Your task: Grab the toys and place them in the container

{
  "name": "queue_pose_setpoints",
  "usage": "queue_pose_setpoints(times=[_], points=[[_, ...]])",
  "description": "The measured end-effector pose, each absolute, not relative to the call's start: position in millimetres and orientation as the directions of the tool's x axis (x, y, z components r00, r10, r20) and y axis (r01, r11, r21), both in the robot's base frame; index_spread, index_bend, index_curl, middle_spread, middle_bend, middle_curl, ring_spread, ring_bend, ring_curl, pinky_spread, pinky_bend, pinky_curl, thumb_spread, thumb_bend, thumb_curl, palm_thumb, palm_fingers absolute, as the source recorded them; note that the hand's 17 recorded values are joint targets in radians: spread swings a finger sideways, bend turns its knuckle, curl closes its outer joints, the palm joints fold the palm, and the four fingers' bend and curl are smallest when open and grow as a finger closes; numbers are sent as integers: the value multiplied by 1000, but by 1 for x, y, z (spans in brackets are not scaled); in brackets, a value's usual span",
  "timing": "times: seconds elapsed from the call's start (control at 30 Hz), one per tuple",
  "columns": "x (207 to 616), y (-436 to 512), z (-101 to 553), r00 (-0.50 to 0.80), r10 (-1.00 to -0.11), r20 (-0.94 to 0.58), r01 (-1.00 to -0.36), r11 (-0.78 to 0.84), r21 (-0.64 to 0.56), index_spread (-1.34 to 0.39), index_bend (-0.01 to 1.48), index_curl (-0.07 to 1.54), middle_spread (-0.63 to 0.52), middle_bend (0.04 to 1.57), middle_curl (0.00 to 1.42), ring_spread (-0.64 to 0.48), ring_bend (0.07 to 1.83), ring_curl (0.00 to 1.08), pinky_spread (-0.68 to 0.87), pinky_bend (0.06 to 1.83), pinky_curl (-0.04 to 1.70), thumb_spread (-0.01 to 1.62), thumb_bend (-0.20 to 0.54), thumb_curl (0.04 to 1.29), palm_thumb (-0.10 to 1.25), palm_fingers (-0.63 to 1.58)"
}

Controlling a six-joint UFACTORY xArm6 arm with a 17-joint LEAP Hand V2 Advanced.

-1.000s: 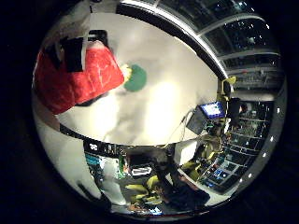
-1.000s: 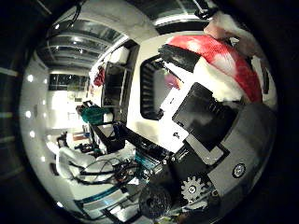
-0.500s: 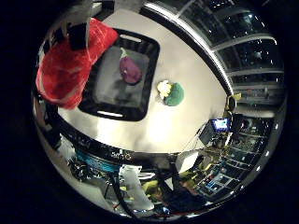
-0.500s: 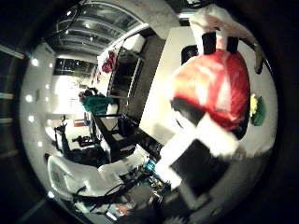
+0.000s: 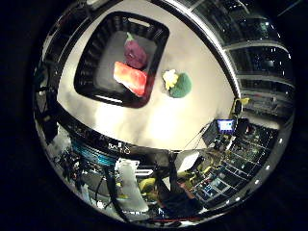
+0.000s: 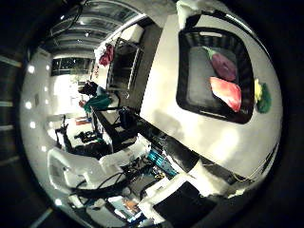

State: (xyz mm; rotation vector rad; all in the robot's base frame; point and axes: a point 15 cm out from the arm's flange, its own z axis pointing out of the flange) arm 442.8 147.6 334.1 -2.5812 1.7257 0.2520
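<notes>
Since the frame half a second earlier, the red toy (image 5: 130, 78) has left the robot hand: it then filled the space close in front of the palm, and it now lies on the floor of the black container (image 5: 85, 77), well below the palm. The robot hand (image 6: 190, 190) shows only as white and black parts at the edge of the thumb side view, with a white fingertip also at the opposite edge; nothing lies between its parts, but whether the fingers are straight or curled cannot be told from these views. The robot hand is positioned above the counter (image 5: 192, 120), well apart from every toy. Inside the container, the red toy rests flat beside a purple toy (image 5: 135, 52) with a green stem; the two lie just beside each other, and contact between them cannot be confirmed. Both sit toward the container wall that faces the remaining toy. Outside the container, a green and yellow toy (image 5: 177, 84) rests on the counter, just beside that wall. Beyond the counter edge, the views show shelving, equipment and a lit screen (image 5: 226, 126).
</notes>
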Motion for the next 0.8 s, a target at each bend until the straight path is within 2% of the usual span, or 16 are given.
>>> queue_pose_setpoints(times=[0.1, 0.33, 0.6, 0.8], points=[[436, 100, 317, 319, -940, -123, -939, -330, 92, -477, 275, 333, -37, 330, 303, 115, 430, 192, 423, 340, 347, 1106, -18, 340, 661, 269], [446, 5, 287, 134, -986, -103, -986, -143, 85, -428, 175, 335, -56, 297, 304, 61, 396, 196, 407, 307, 323, 1112, -16, 338, 709, 300], [463, -121, 272, -115, -989, -90, -992, 119, -35, -407, 173, 317, -43, 276, 309, 70, 370, 194, 398, 305, 305, 1114, -21, 342, 724, 320], [471, -139, 240, -151, -983, -108, -988, 151, 5, -417, 162, 310, -49, 264, 314, 66, 370, 197, 388, 291, 295, 1108, -23, 319, 671, 337]])
